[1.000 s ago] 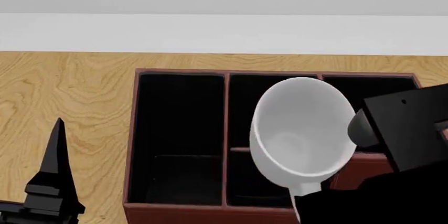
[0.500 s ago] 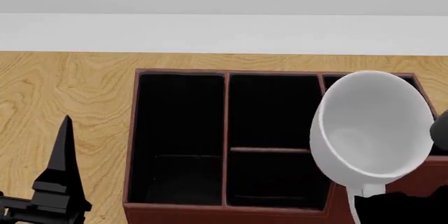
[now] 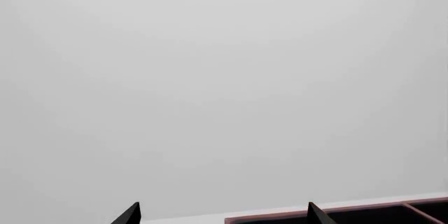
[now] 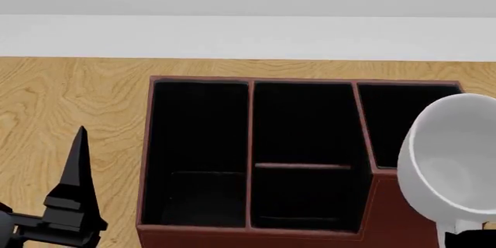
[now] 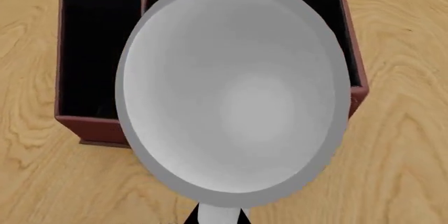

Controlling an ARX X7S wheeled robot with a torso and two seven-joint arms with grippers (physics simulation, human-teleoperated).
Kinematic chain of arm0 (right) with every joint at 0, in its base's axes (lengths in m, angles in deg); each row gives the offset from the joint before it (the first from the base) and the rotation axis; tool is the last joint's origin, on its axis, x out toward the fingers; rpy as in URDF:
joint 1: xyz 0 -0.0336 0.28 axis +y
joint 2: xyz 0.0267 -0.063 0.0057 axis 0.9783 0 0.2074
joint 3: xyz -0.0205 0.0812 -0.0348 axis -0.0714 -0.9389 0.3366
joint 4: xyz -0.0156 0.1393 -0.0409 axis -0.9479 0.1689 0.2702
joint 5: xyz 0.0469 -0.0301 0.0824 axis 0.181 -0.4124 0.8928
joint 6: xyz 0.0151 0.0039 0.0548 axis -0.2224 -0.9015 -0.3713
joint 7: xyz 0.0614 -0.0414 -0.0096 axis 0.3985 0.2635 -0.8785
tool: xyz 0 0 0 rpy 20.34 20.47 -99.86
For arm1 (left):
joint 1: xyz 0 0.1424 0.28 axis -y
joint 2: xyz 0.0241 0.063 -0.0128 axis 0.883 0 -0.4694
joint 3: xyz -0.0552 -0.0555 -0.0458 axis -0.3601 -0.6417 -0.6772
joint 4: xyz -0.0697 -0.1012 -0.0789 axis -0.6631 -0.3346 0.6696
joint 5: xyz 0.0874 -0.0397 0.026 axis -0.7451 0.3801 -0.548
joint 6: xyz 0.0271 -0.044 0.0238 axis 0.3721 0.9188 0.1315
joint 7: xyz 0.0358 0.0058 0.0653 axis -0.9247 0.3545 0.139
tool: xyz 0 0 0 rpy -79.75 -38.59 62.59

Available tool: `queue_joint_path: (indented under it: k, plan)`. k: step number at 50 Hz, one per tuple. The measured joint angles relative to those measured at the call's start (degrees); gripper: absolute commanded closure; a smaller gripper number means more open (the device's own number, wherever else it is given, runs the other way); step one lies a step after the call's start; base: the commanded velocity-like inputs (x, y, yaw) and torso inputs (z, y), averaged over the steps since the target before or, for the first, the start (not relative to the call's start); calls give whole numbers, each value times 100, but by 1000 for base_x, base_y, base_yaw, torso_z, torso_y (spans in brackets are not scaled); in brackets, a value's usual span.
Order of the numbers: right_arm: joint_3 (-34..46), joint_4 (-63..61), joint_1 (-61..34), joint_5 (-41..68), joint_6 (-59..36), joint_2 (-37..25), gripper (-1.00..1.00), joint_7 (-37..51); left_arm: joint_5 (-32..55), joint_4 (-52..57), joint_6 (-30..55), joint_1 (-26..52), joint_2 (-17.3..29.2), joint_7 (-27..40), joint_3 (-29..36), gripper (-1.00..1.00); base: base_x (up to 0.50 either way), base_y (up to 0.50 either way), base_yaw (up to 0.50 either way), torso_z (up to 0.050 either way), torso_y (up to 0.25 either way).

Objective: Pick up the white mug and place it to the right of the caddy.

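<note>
the white mug (image 4: 457, 161) hangs in the air at the right edge of the head view, mouth up and tipped toward the camera so its pale interior shows. it overlaps the right end of the caddy (image 4: 256, 155), covering part of the rightmost compartment and the box's right wall. from the right wrist view the mug (image 5: 231, 93) fills most of the picture, its open mouth facing the camera, with the caddy (image 5: 91, 56) behind and below it; the mug sits over the box's middle there, its rim staying inside the left and right walls. the mug's handle (image 5: 220, 214) points back toward the wrist camera, and small dark slivers flank it at the frame's edge. the right gripper itself is barely seen, only a dark sliver below the mug in the head view, so i cannot tell how its jaws stand, though the mug is clearly off the table.

the left gripper (image 4: 74, 201) stands low at the left of the head view, one pointed black finger (image 4: 78, 161) rising upright, well apart from the caddy's left wall. in the left wrist view two dark fingertips (image 3: 129, 214) stand apart with nothing between them.

the caddy rests on a light wood-grain table (image 4: 69, 103), its black compartments split by reddish-brown dividers. behind the table runs a plain white wall (image 4: 248, 4).
</note>
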Motion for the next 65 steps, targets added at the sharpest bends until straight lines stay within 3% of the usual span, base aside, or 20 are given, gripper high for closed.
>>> queue_joint_path:
  k: [39, 44, 49, 55, 65]
  plan:
    - [-183, 415, 424, -350, -22, -345, 100, -111, 58, -125, -101, -9, 20, 11, 68, -100, 0, 0, 0, 0, 0]
    - [-566, 474, 786, -342, -74, -345, 100, -62, -696, -36, 189, -121, -706, -891, -323, -100, 0, 0, 0, 0, 0]
    - [-865, 616, 971, -276, -249, -345, 100, 75, -1151, 1, 355, -203, -1129, -1420, -541, -100, 0, 0, 0, 0, 0]
    - [-1046, 955, 776, -15, -728, -139, 100, 643, -1424, 6, 432, -280, -1403, -1778, -721, -100, 0, 0, 0, 0, 0]
    - [-674, 1925, -385, 533, -1683, 500, 100, 1893, -1563, 25, 449, -385, -1572, -2019, -889, -100, 0, 0, 0, 0, 0]
